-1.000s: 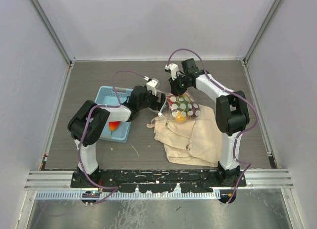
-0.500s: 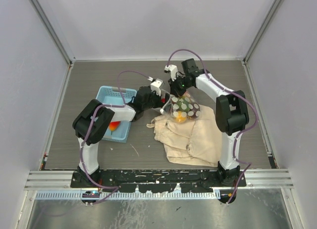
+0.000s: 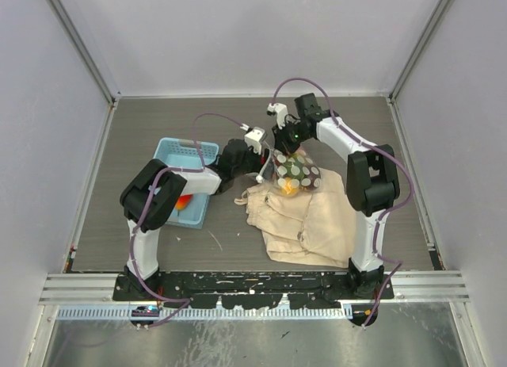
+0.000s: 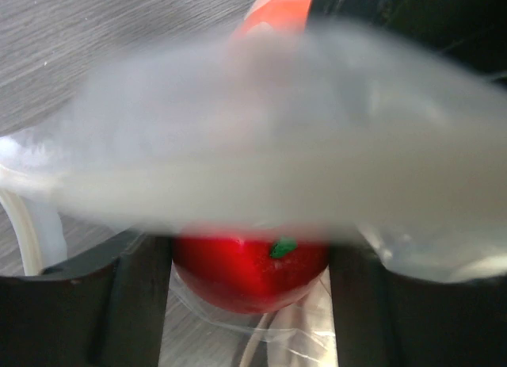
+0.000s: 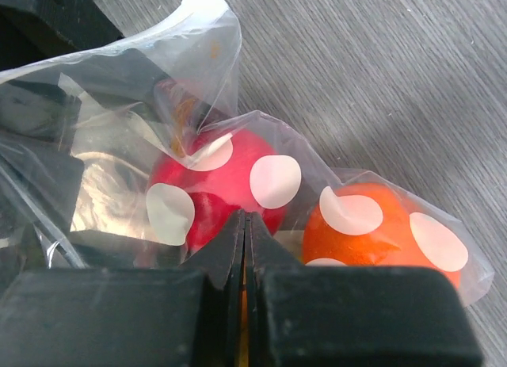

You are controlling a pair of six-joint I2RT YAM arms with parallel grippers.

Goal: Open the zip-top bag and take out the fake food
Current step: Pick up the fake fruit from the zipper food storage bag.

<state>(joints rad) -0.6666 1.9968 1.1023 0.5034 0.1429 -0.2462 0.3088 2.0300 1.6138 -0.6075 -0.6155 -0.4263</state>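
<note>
The zip-top bag (image 3: 297, 173), clear with white spots, lies on the cloth bag and holds several fake fruits. My right gripper (image 3: 286, 145) is shut on the bag's plastic at its far edge; in the right wrist view (image 5: 247, 218) its jaws are pressed together on the film, with a red fruit (image 5: 226, 185) and an orange fruit (image 5: 380, 234) just beyond. My left gripper (image 3: 260, 154) reaches into the bag's mouth from the left. In the left wrist view (image 4: 249, 252) a glossy red fruit with a green stem (image 4: 249, 276) fills the gap between its fingers. Blurred plastic (image 4: 261, 137) hides the rest.
A beige cloth drawstring bag (image 3: 309, 218) lies under and in front of the zip-top bag. A light blue basket (image 3: 170, 151) stands at the left with a red-orange fruit (image 3: 183, 201) in it. Grey walls enclose the table.
My left gripper has moved slightly right at the bag's mouth. The right gripper and the bag have shifted slightly right.
</note>
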